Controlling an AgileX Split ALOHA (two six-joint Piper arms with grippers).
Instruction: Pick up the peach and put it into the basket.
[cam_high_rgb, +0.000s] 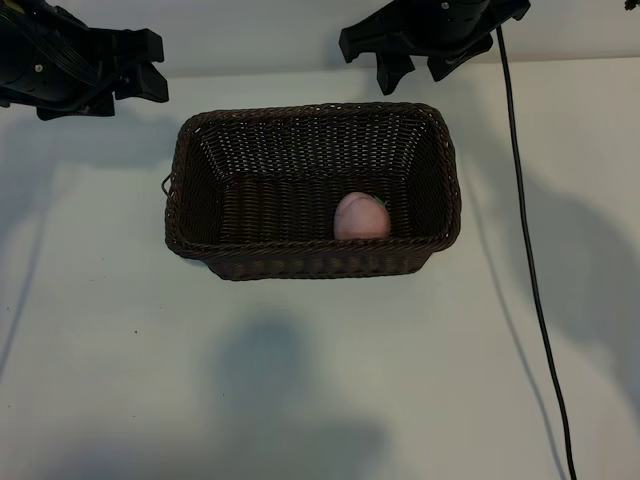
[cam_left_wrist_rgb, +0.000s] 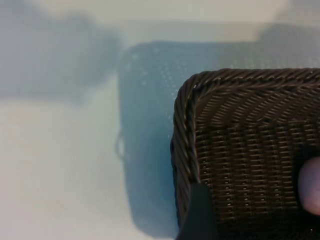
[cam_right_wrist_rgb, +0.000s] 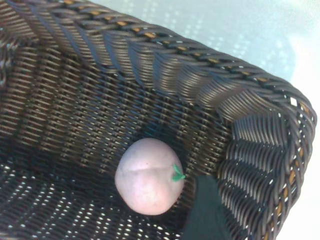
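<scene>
Woven wicker fills the right wrist view: the basket (cam_right_wrist_rgb: 210, 90) with its braided rim, and the peach (cam_right_wrist_rgb: 149, 176) lying on the basket floor close to a corner, a small green leaf at its stem. In the exterior view the basket (cam_high_rgb: 205, 165) sits at the centre of the white table (cam_high_rgb: 110, 340), and the peach (cam_high_rgb: 361, 217) rests inside it against the wall nearest the lower edge of the frame, right of middle. At upper right the right gripper (cam_high_rgb: 412, 70) hangs above the table just beyond the basket's far rim, its two fingers spread apart and holding nothing. At upper left the left gripper (cam_high_rgb: 150, 68) is parked off the basket's corner, fingers also spread, empty. A black cable (cam_high_rgb: 530, 270) runs down the right side of the table.
</scene>
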